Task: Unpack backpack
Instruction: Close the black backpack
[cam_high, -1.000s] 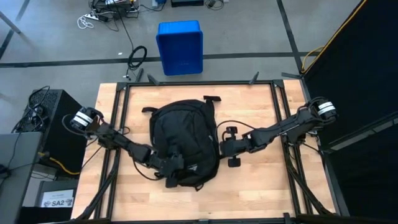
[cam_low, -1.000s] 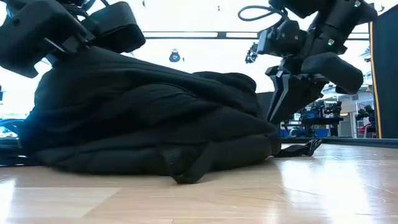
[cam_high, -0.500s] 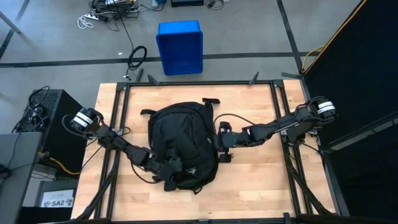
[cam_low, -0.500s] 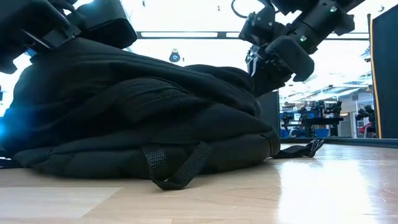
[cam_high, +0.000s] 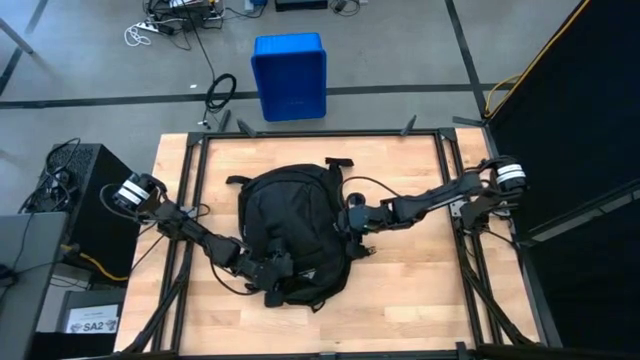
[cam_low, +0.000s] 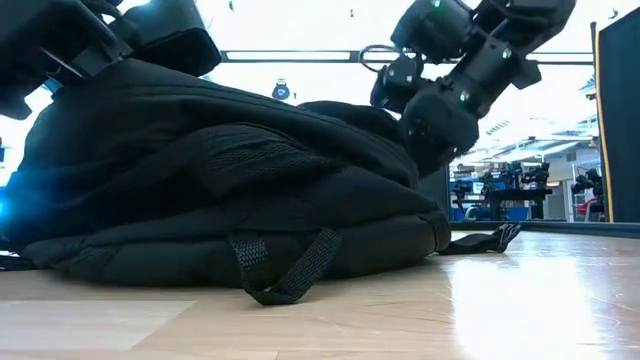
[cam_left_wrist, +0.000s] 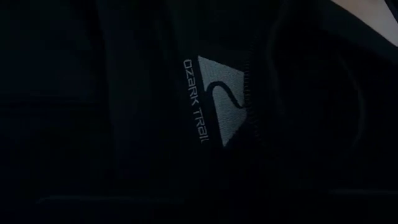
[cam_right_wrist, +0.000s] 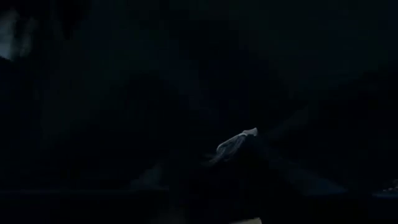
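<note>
Still early, by my reading: large black fabric backpack (cam_high: 295, 235) lies flat at the middle of the pale wooden table (cam_high: 400, 300), bulging and apparently full, and no unpacked contents show anywhere on the boards. Whether any zipper is open cannot be told from these views. Left tool (cam_high: 277, 272) rests on the pack's near end, beside the small white triangular logo (cam_left_wrist: 221, 99) that fills the left wrist view; its fingers are nearly closed, most likely on the black cloth. Right tool (cam_high: 349, 219) presses against the pack's right flank, about mid-length; its fingers are buried in dark fabric too, and they are part open. Long axis of the pack runs from near edge to far edge of the table, tilted slightly, with the top handle and strap ends (cam_high: 338, 162) pointing toward the far side, where a blue plastic bin (cam_high: 289, 75) stands on the floor. Left to do, as I judge: open it and take everything out.
</note>
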